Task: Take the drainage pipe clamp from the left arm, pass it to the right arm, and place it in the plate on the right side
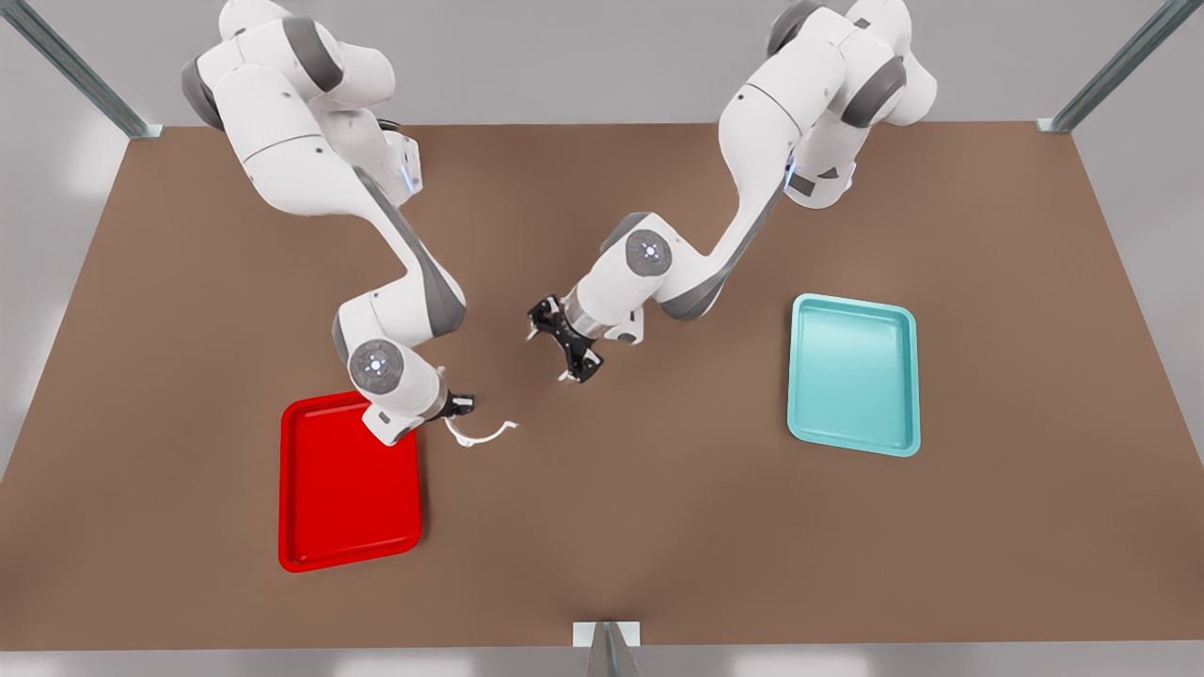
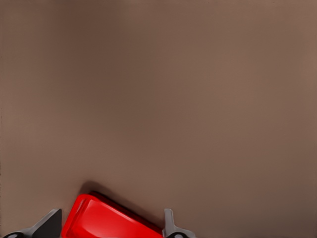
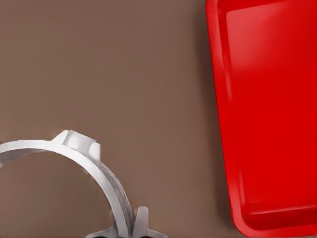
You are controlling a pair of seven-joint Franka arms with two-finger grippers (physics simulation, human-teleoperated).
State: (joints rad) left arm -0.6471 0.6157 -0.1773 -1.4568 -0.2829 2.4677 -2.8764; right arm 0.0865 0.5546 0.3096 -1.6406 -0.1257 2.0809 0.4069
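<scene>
The white half-ring drainage pipe clamp (image 1: 482,434) hangs just above the brown table, a little off the red plate's (image 1: 343,508) far right corner in the front view. My right gripper (image 1: 458,406) is shut on one end of it. The right wrist view shows the clamp's arc (image 3: 106,178) pinched at my right gripper (image 3: 130,228), with the plate (image 3: 267,114) beside it. My left gripper (image 1: 557,353) hovers open and empty near the table's middle, apart from the clamp. Its spread fingers (image 2: 49,224) frame a corner of the plate (image 2: 94,213) in the left wrist view.
A light teal tray (image 1: 853,373) lies on the front view's right side. Bare brown table (image 1: 621,527) stretches between the two trays. Metal frame posts (image 1: 1110,70) stand at the table's far corners and a bracket (image 1: 607,639) at the near edge.
</scene>
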